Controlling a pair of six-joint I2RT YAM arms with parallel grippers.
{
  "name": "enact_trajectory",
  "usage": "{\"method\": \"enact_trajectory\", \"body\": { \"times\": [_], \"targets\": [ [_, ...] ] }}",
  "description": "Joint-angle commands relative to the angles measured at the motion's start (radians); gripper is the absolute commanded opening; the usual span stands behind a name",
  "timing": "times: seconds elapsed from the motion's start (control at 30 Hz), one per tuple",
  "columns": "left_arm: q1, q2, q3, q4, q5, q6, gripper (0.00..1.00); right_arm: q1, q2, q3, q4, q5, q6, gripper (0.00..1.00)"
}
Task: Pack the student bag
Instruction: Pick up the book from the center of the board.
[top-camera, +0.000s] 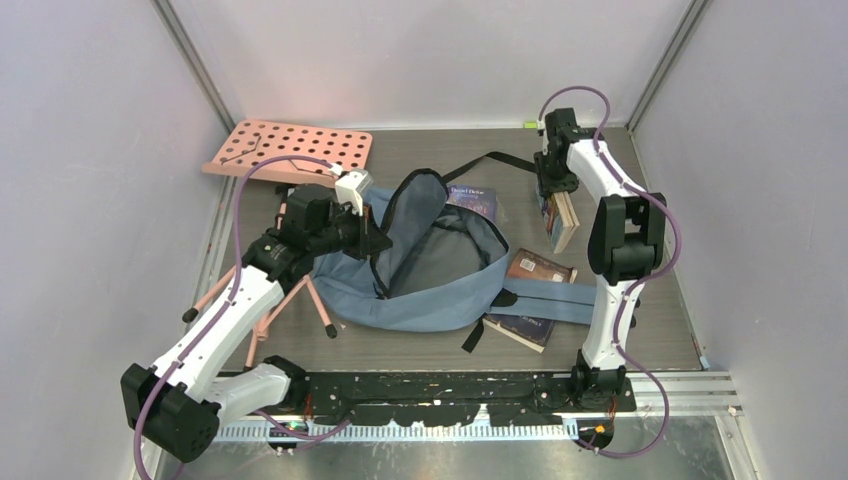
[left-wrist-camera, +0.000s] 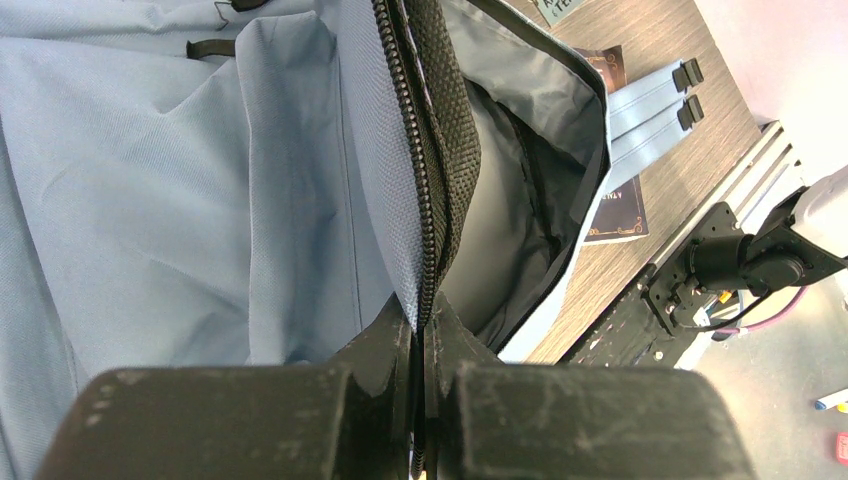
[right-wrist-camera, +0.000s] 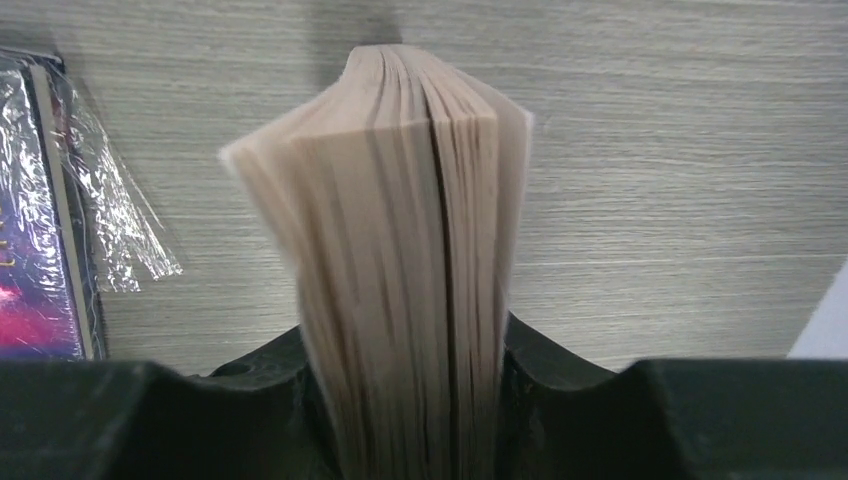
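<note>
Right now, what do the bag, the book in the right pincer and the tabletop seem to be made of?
The bag: woven synthetic cloth, matte blue-grey; fine weave and soft folds show. Its zipper: black, probably plastic teeth. The book: paper, matte tan page edges fanned apart. The tabletop: wood-grain finish, likely laminate; the streaks look printed.

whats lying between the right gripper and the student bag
A purple-covered book lies flat between the right gripper, which holds a paperback, and the student bag; the top view shows it.
</note>
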Motion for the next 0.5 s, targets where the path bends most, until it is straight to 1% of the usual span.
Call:
{"method": "enact_trajectory", "body": {
  "times": [0.0,0.1,0.17,0.2,0.23,0.3,0.37,0.47],
  "targets": [
    [0.010,-0.030,0.005,0.031,-0.005,0.013,0.00,-0.018,0.008,-0.034,0.011,-0.076,0.023,0.45],
    [0.010,-0.027,0.008,0.031,-0.005,0.013,0.00,-0.023,0.016,-0.047,0.025,-0.089,0.035,0.44],
    [0.010,-0.024,0.006,0.030,-0.007,0.014,0.00,-0.023,0.013,-0.044,0.015,-0.079,0.045,0.38],
    [0.010,-0.025,0.005,0.031,-0.005,0.014,0.00,-0.024,0.009,-0.039,0.006,-0.069,0.052,0.31],
    [0.010,-0.026,0.005,0.031,-0.005,0.014,0.00,-0.024,-0.003,-0.037,-0.001,-0.061,0.056,0.26],
    [0.010,-0.026,0.003,0.032,-0.004,0.012,0.00,-0.024,-0.032,-0.016,-0.025,-0.015,0.080,0.05],
    [0.010,-0.028,0.001,0.038,0.006,0.012,0.00,-0.023,-0.072,0.018,-0.057,0.030,0.107,0.01],
    [0.010,-0.037,-0.009,0.058,0.024,0.008,0.00,-0.023,-0.142,0.100,-0.119,0.067,0.151,0.00]
  ]
}}
